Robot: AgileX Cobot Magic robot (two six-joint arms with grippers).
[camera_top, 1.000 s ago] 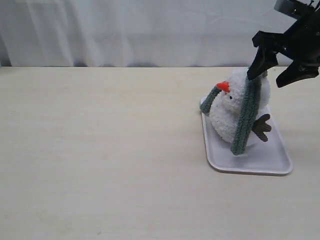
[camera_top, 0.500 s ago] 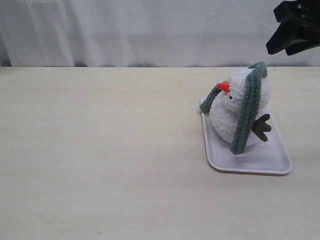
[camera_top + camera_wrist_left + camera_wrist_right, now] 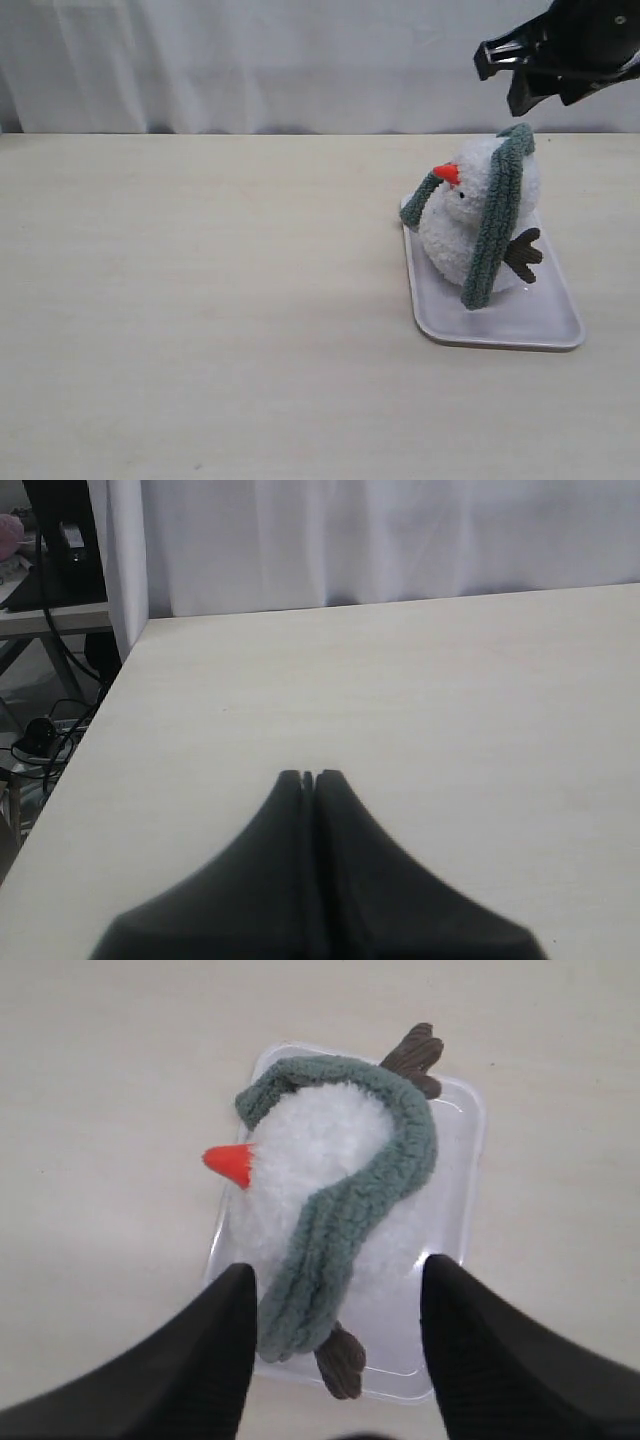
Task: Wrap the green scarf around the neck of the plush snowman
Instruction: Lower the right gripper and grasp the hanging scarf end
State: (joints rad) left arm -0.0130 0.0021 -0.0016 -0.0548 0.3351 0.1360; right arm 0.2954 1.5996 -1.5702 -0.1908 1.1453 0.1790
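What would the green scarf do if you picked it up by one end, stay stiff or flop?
Probably flop: the green scarf bends over the head of the plush snowman and hangs down its side. Soft-looking ribbed knit, so likely light. It only lies draped, with no knot visible, so a tug might slide it off.

One snowman, one scarf and one tray are counted right of centre. Two twig arms are seen. Two grippers are counted: left gripper, right gripper.

Right gripper: matte black, two broad fingers tapering to rounded tips. Left gripper: same black, smooth curved sides narrowing to blunt squared ends.
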